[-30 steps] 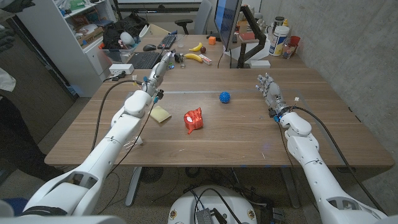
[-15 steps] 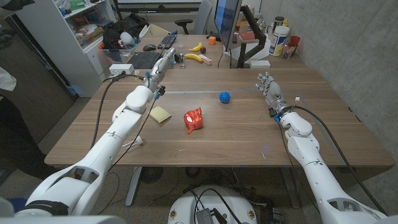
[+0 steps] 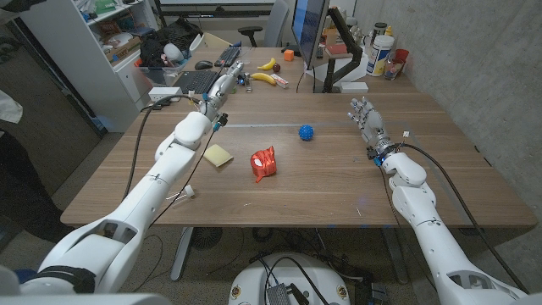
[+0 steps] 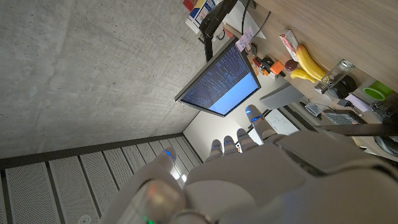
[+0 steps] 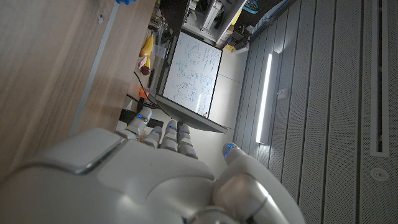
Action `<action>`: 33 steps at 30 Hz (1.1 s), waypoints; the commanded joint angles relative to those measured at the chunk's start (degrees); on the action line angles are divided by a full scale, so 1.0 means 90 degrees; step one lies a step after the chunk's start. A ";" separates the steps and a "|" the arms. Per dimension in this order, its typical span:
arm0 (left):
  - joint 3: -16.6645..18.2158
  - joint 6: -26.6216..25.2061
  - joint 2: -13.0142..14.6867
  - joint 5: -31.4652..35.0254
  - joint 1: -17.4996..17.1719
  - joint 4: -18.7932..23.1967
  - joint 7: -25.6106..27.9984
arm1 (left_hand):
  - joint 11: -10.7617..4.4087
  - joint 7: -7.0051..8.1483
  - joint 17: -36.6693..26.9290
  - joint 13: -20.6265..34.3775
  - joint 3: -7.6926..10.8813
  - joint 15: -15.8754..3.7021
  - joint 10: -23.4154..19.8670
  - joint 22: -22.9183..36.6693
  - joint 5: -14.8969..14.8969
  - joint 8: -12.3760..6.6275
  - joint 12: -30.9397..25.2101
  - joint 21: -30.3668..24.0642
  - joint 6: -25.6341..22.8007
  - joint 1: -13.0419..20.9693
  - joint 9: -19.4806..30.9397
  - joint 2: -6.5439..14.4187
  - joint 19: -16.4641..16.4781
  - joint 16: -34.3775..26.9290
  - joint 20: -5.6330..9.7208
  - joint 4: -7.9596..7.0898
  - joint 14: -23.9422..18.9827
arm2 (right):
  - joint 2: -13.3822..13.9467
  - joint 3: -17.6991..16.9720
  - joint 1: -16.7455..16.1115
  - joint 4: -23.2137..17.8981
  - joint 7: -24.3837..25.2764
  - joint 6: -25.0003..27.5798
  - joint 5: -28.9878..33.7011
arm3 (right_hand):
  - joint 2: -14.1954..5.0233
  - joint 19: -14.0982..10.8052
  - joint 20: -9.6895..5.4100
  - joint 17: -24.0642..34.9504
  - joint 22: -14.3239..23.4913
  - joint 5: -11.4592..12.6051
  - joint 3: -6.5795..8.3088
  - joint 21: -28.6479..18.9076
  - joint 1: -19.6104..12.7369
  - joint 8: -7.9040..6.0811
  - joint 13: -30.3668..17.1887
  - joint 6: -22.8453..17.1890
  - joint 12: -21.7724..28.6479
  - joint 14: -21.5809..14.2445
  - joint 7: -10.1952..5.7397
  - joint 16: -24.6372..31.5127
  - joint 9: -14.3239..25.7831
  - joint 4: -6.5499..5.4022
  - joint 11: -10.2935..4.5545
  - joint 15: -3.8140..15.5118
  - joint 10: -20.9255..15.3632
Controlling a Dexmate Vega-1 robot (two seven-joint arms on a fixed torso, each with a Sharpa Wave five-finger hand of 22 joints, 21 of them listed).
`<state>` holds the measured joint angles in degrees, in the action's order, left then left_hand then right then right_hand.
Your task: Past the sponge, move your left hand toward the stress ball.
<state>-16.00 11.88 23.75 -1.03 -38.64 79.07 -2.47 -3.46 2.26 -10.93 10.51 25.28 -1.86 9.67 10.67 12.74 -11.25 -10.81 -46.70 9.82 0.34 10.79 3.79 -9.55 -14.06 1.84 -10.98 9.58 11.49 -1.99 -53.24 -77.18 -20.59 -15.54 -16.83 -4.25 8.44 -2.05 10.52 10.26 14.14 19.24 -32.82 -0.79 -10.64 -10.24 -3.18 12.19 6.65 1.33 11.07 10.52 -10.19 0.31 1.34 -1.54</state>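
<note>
- Wood-grain tabletop (image 3: 322,191) fills the foreground, with a cluttered desk of keyboards, bananas and a dark monitor behind it.
- Compared with 1 second ago, the left arm has stretched farther toward the far edge: the left hand (image 3: 224,86) now sits a little higher and more to the right in the head view, above the back of the tabletop.
- That carries it past the pale yellow rectangular sponge (image 3: 218,156), which lies beside the left forearm, but by my reading it has not yet closed on the target.
- The small blue knobbly stress ball (image 3: 306,132) rests on the tabletop, well apart from the left hand, beyond the crumpled red foil wrapper (image 3: 264,163).
- The left hand holds nothing; its fingers (image 4: 255,127) are extended and slightly apart, touching no object.
- The right hand (image 3: 366,120) stands near the right edge, fingers spread, empty.
</note>
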 commanded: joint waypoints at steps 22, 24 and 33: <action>-0.0351 0.0008 -0.0129 0.0435 0.0506 -0.0244 -0.0159 | 0.0019 0.0050 -0.0013 0.0014 0.0042 -0.0044 0.0680 -0.0002 0.0039 -0.0009 -0.0013 0.0031 0.0563 0.0035 0.0024 0.0728 -0.0858 -0.0039 0.0187 -0.0008 0.0769 | 0.0109 0.0050 -0.0067 -0.0065 -0.0130 -0.0242 -0.0137 | -0.0668 -0.0007 -0.0380 0.0034 0.0021 -0.0014 0.0047 0.0043 -0.0008 -0.0056 -0.0037 -0.0058 0.0014 -0.0007 0.0005 0.0031 0.0018 0.0000 -0.0007 -0.0016 -0.0054; -0.0381 0.0018 -0.0150 0.0452 0.0556 -0.0284 -0.0179 | 0.0019 0.0055 -0.0013 0.0014 0.0043 -0.0047 0.0678 -0.0002 0.0040 -0.0015 -0.0014 0.0031 0.0547 0.0035 0.0025 0.0728 -0.0854 -0.0040 0.0189 -0.0008 0.0765 | 0.0108 0.0057 -0.0061 -0.0062 -0.0153 -0.0270 -0.0154 | -0.0668 -0.0007 -0.0380 0.0034 0.0021 -0.0015 0.0047 0.0045 -0.0009 -0.0056 -0.0037 -0.0059 0.0014 -0.0008 0.0008 0.0032 0.0018 0.0001 -0.0007 -0.0017 -0.0057; -0.0474 0.0082 -0.0191 0.0545 0.0724 -0.0392 -0.0241 | 0.0026 0.0065 -0.0012 0.0014 0.0044 -0.0050 0.0668 -0.0003 0.0040 -0.0018 -0.0014 0.0039 0.0518 0.0037 0.0025 0.0726 -0.0850 -0.0038 0.0186 -0.0006 0.0761 | 0.0120 0.0091 -0.0015 -0.0031 -0.0190 -0.0324 -0.0187 | -0.0668 0.0000 -0.0376 0.0032 0.0022 -0.0018 0.0050 0.0062 -0.0016 -0.0056 -0.0037 -0.0065 0.0012 -0.0008 0.0005 0.0031 0.0018 0.0009 -0.0004 -0.0021 -0.0059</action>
<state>-19.26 11.87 22.52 2.83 -33.81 76.71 -4.03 -3.46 2.25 -10.94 10.51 25.28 -1.86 9.67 10.67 12.74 -11.25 -10.81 -46.35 9.82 0.34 10.78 3.79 -9.55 -14.05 1.84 -10.98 9.58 12.41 -1.45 -53.72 -77.71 -21.89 -17.83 -18.11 -4.25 8.45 -2.05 10.52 10.26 14.14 19.24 -32.38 -0.79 -10.64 -10.24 -3.17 12.19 6.65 1.33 11.07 10.52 -10.19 0.32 1.34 -1.53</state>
